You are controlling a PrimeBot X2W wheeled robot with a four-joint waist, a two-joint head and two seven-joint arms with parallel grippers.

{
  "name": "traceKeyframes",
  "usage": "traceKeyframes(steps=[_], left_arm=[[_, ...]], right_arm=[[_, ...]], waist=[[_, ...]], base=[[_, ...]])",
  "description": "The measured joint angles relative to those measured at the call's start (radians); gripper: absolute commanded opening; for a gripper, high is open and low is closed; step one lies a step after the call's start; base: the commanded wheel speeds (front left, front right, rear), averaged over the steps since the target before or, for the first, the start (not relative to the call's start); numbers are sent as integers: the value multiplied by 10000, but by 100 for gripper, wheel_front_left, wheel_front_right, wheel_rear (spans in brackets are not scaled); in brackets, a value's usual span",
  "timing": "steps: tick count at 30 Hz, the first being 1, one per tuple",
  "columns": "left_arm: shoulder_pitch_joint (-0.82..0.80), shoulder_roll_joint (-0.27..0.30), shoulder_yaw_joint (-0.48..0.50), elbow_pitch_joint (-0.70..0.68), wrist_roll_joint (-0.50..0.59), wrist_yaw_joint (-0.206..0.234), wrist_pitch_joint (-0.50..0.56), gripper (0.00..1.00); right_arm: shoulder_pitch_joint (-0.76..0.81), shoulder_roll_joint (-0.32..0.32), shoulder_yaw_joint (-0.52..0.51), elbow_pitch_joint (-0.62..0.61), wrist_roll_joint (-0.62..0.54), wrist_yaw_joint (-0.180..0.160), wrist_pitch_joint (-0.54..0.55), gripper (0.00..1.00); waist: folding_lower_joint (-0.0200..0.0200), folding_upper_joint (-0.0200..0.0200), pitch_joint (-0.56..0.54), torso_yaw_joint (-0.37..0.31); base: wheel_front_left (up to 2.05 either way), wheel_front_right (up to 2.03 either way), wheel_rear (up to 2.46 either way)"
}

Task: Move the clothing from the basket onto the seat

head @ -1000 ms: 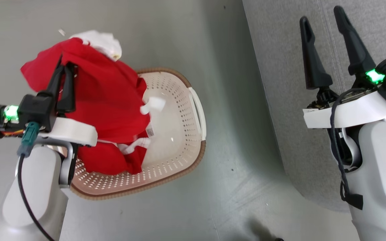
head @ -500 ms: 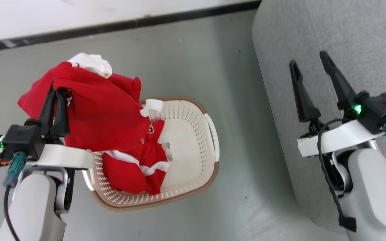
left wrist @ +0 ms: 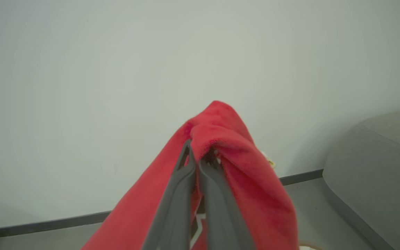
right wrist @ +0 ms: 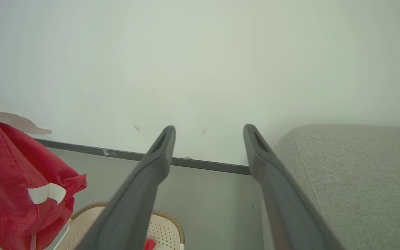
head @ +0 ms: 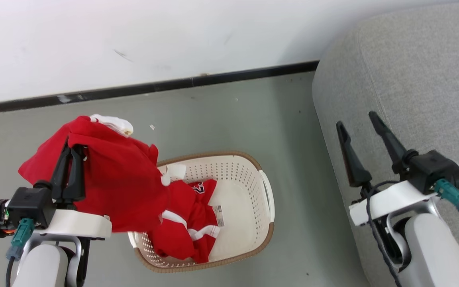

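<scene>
Lifting away from the second garment [head: 189, 223] left in the basket [head: 267, 235] below it, the left pincer [head: 75, 146] stayed clamped on one red garment [head: 122, 187], which still needed carrying to the seat [head: 412, 79] beside the wide-apart right pincer [head: 356, 119].

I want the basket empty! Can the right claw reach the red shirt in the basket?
Probably yes. The right claw is open and empty, the red shirt lies uncovered in the open basket, and the garment the left claw holds hangs to one side.
</scene>
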State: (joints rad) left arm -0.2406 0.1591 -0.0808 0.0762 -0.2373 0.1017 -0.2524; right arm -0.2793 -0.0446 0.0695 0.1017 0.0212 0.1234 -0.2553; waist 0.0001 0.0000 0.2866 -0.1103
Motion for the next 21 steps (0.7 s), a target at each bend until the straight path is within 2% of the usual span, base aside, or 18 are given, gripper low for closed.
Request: traceKeyframes(steps=[9,15,21], left_arm=[[229,75,-543,-454,15,-334,261,0],[229,17,-1022,-752,13,-575,566,0],[228,-59,-1632,-989,42,-884,953,0]], right_arm=[[603,-8,926,174,-192,0,0,100],[733,-192,2150,389,-230,2,0,100],[690,-815,3831,834,-228,2,0,100]], waist=[[0,0,-1005,320],[0,0,-1487,453],[0,0,-1981,565]], base=[[0,0,0],[0,0,0],[0,0,0]])
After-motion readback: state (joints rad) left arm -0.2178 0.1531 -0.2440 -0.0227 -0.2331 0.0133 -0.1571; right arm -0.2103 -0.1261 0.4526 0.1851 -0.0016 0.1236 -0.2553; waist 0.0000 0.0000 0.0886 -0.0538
